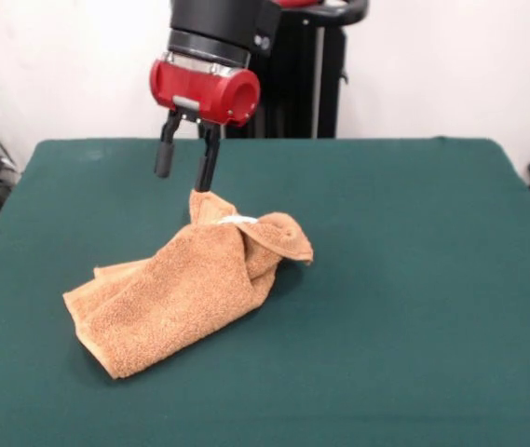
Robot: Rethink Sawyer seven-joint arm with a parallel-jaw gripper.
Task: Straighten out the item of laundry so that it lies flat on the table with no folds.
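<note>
On the dark green counter [414, 307], the orange-tan towel [185, 289] is seen lying rumpled and folded over itself, left of centre, its broad end nearest the camera and its narrower end raised into a small peak farther back. A bit of white is visible near that peak. Just behind and above the peak, the pincer [186, 161] is held with its two black fingers [164, 156] spread apart and nothing gripped; one fingertip appears just at the towel's raised corner.
</note>
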